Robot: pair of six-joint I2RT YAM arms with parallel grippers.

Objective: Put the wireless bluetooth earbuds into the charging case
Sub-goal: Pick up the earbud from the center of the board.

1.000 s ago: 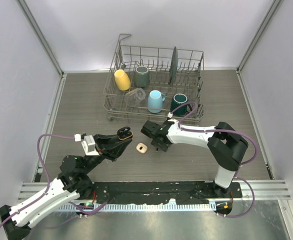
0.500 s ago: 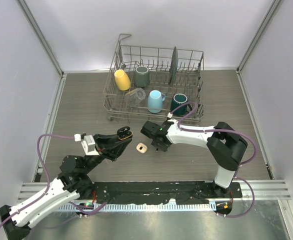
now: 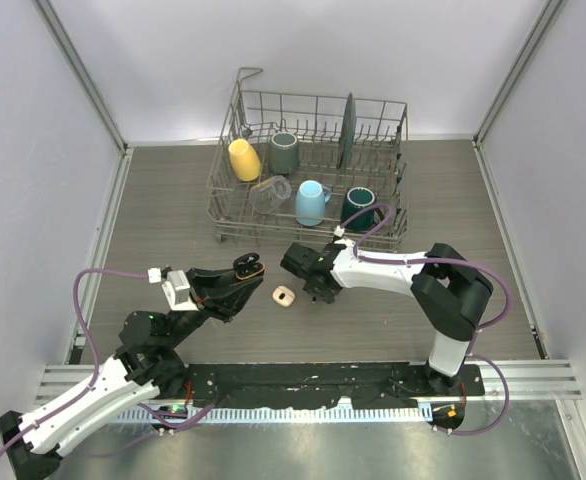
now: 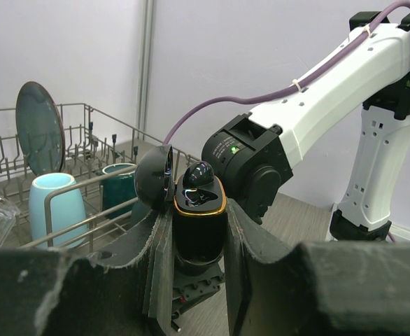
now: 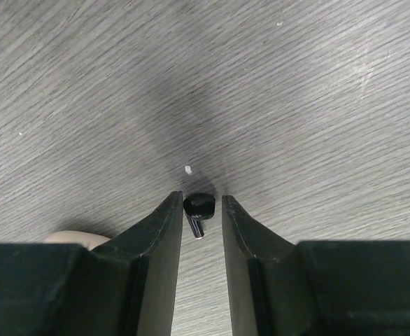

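Straddling a loose black earbud [image 5: 199, 208] on the wood-grain counter [image 5: 317, 105], the right jaws stand one on each side of it with only slivers of gap. Whether they already pinch it cannot be told. The bud lies a little toward the near edge from the counter's middle. Its round head is farthest from the wrist camera and its short stem points back along the slot between the jaws. Its long axis therefore runs along the jaw faces, not across them. That alignment looks deliberate: closing would squeeze the head's sides and leave the stem free.

The left jaws are clenched on the black charging case [image 4: 199, 227], gripping its lower body from both sides. They hold it off the counter, toward the near-left corner from the bud. The case stands upright, long axis vertical, gold-rimmed mouth up, lid [image 4: 156, 178] hinged back. One seated earbud [image 4: 199, 173], also black, already shows its dome in the case. Held so, the mouth is probably presented to receive the second bud.

Between the two pairs of jaws rests a small cream piece [image 3: 284, 295], too small to identify. A wire dish rack [image 3: 318, 98] holding mugs stands toward the far edge.
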